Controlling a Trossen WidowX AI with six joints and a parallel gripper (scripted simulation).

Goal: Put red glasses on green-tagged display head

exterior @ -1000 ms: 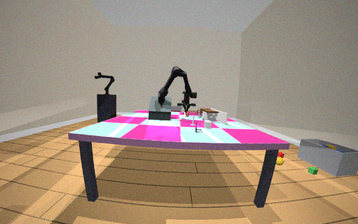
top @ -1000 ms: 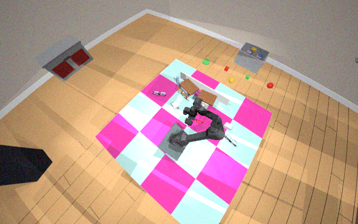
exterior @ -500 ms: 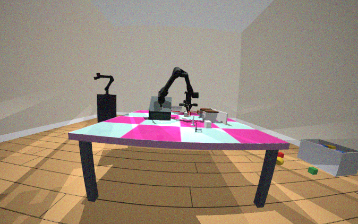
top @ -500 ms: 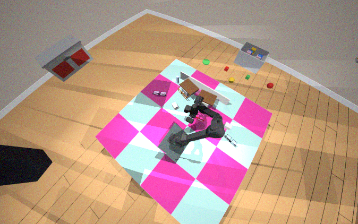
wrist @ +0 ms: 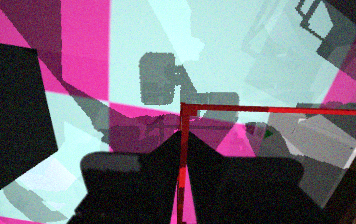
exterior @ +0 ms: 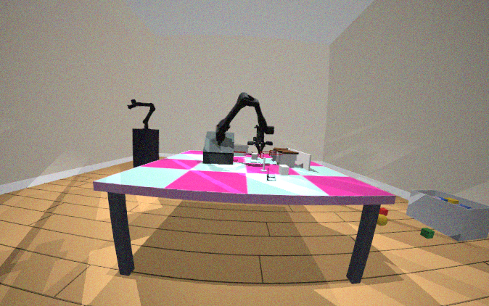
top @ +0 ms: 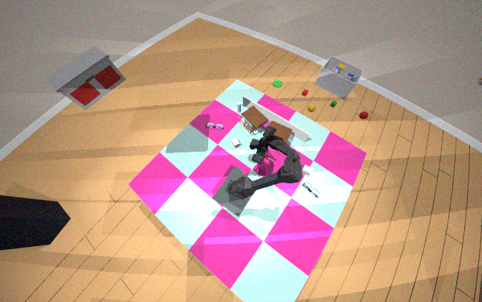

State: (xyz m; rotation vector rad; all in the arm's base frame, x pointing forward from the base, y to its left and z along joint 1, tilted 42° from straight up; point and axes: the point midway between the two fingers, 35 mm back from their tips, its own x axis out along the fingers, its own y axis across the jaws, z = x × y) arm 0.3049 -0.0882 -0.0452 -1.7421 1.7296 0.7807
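My gripper is shut on the red glasses and holds them by one thin bar, a little above the checkered table. In the wrist view the frame runs up from the fingertips and then off to the right. Two display heads with brown tops stand just beyond the gripper, in front of a low white wall. A grey head with a small green spot beside it shows at the right of the wrist view.
Pink glasses, black glasses, a white cube and a small cylinder lie on the table. The arm's grey base stands mid-table. A bin and loose toys are on the floor.
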